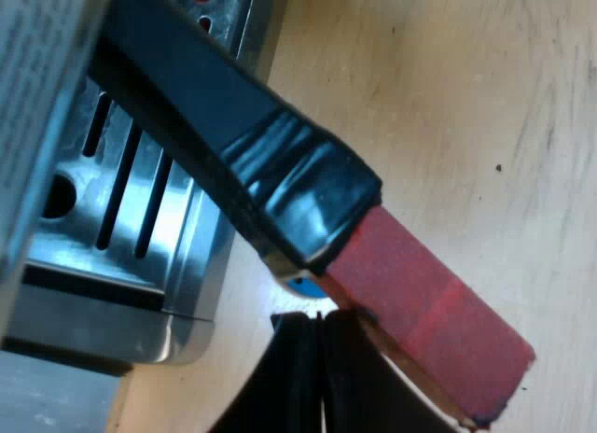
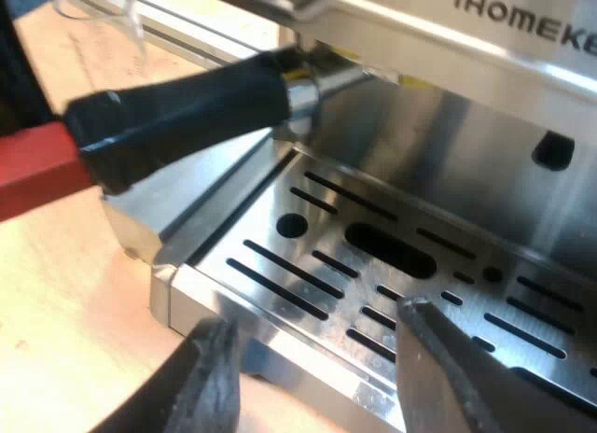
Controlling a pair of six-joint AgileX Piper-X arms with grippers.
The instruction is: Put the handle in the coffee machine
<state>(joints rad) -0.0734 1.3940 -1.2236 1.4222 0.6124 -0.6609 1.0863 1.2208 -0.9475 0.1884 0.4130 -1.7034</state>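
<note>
The holder's dark handle [image 2: 187, 111] sticks out from the espresso machine's front [image 2: 466, 106], its metal neck under the machine's head. The taped black part [image 1: 280, 186] ends in the red end [image 1: 424, 307], which reaches out over the wooden table. My left gripper [image 1: 322, 358] is shut, its black fingers pressed together right by the red end and touching its side, with nothing between them. My right gripper [image 2: 326, 377] stands open at the front edge of the drip tray [image 2: 373, 265], holding nothing.
The slotted steel drip tray [image 1: 121, 218] lies under the handle. A clear measuring glass [image 2: 93, 8] stands on the table beside the machine. A small blue thing [image 1: 303, 286] peeks out between the handle and my left fingers. Bare wooden table [image 1: 466, 97] lies beyond the handle.
</note>
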